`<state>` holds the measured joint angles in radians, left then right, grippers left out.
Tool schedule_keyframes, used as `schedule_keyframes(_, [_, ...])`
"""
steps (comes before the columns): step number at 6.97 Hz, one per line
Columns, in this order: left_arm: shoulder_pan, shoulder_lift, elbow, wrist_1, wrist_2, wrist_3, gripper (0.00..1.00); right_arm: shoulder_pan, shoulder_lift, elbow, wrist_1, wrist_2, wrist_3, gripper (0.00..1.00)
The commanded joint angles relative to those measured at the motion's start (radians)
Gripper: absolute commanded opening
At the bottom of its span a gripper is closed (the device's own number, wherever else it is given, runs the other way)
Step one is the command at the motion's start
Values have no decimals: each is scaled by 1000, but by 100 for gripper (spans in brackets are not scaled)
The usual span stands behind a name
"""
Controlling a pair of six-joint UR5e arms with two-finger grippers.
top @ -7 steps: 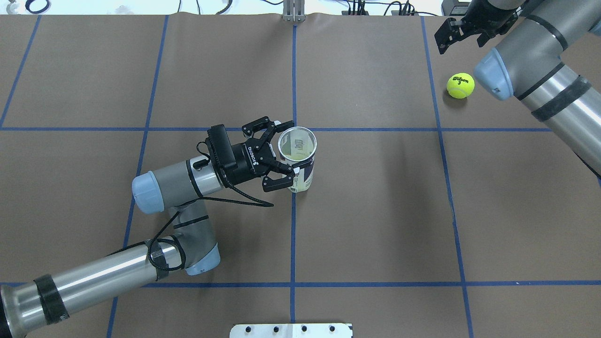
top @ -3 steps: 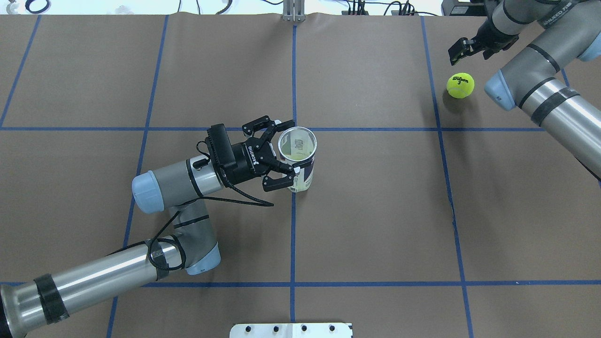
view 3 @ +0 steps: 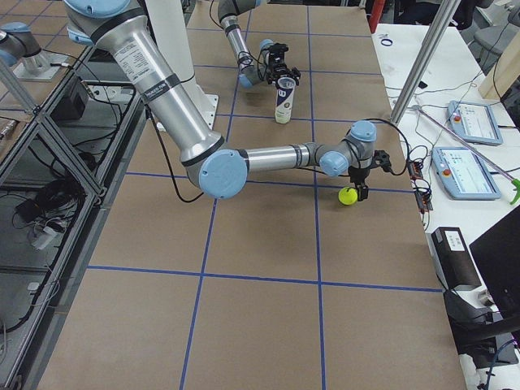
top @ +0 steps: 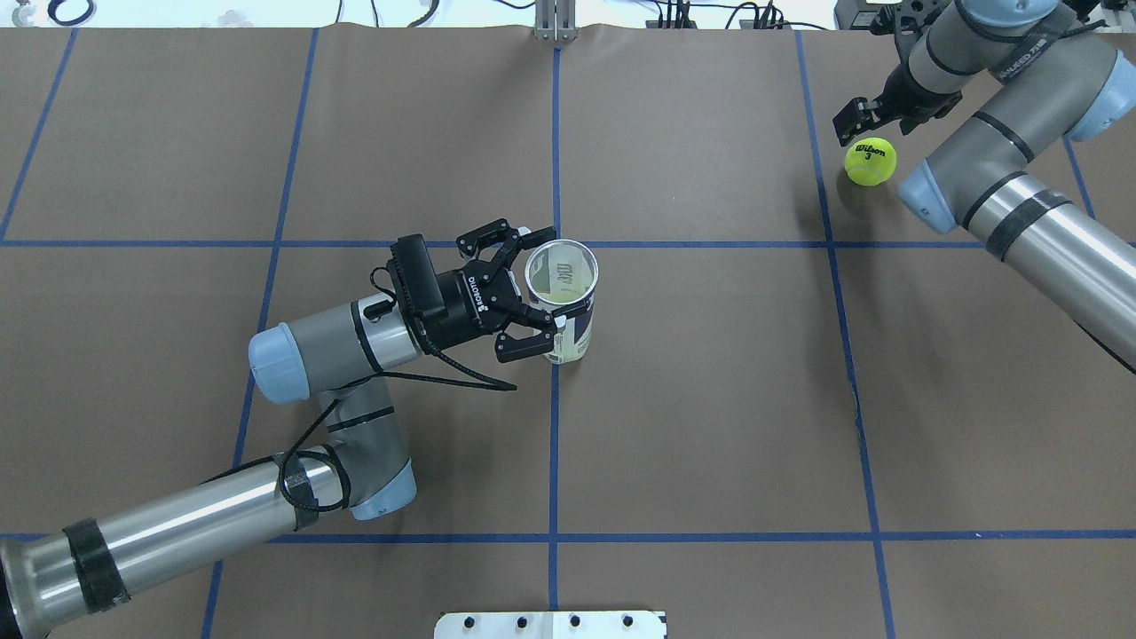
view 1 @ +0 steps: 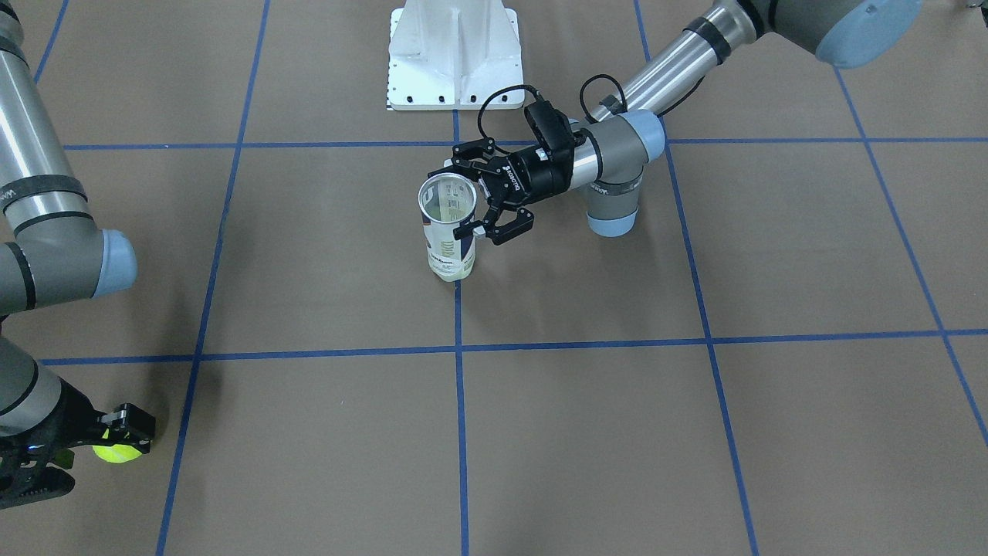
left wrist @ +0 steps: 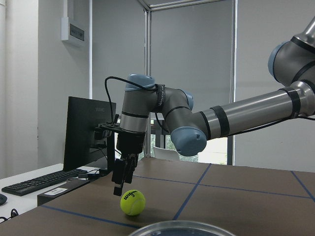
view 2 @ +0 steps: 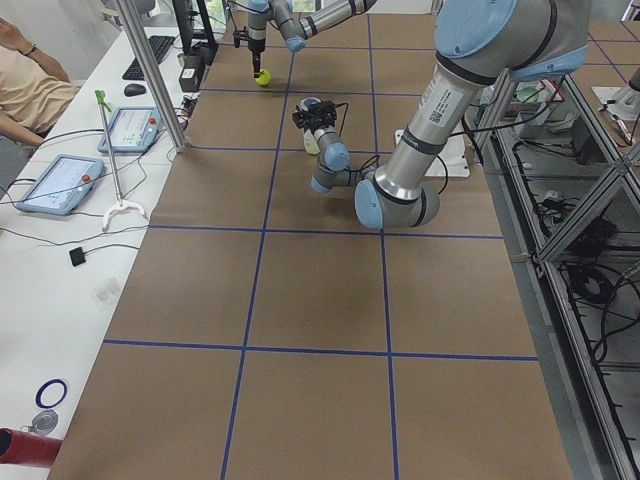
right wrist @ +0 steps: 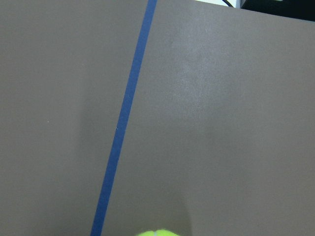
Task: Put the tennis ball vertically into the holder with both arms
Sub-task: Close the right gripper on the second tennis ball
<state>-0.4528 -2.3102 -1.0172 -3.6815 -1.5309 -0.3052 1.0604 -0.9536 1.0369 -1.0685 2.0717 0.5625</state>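
The holder [top: 562,300] stands upright at the table's middle, its open metal rim up; it also shows in the front-facing view [view 1: 448,228]. My left gripper [top: 538,288] reaches in level from the left, its fingers spread wide against the can's two sides. The yellow tennis ball [top: 870,161] lies on the table at the far right. My right gripper [top: 874,120] is open and points down, just above and beyond the ball. In the left wrist view it [left wrist: 119,183] hangs close beside the ball [left wrist: 132,202]. The right wrist view shows only the ball's top edge [right wrist: 156,232].
The white bolted pedestal [view 1: 451,54] stands at the robot's side of the table. Blue tape lines grid the brown table cover. Beyond the table's far edge are cables, tablets [view 3: 471,122] and a monitor [left wrist: 88,132]. A person sits there [view 2: 25,85].
My right arm has swung in and lowered its open gripper from high beyond the ball to just above it. The left arm, the holder and the ball have not moved.
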Motion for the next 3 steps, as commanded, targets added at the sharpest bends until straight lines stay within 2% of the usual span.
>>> schedule_keyframes(1, [0,0,0,0,0,0,99,-34,-28,0,1,-54,5,99])
schedule_keyframes(2, [0,0,2,0,0,0,99,-34,-36,2,1,-55,4,99])
schedule_keyframes(3, [0,9,0,0,0,0,99,-36,-33,2,1,-55,5,91])
